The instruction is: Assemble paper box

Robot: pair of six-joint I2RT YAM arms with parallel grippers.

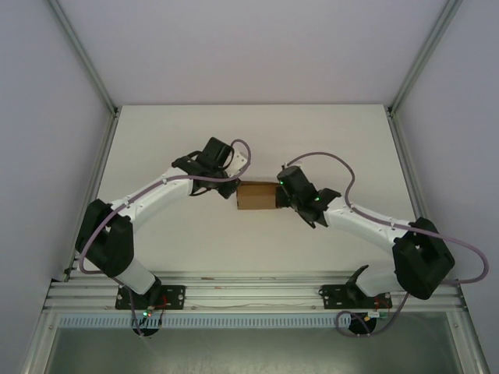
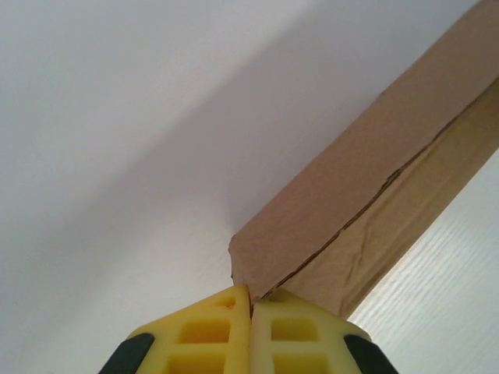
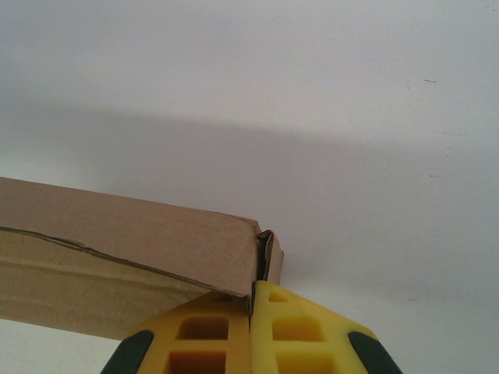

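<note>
The small brown cardboard paper box [image 1: 256, 195] lies mid-table on the white tabletop [image 1: 179, 140], already folded into a rectangular form with a seam along one long edge. The left gripper [image 1: 231, 189] meets its left end; the right gripper [image 1: 282, 195] meets its right end. Both pairs of yellow fingers [image 2: 210, 331] are pressed together at a box corner — whether a thin flap edge is caught between them I cannot tell. The step in hand looks like closing the ends; the next move probably calls for tucking each end flap in — gently, lest the walls buckle.
</note>
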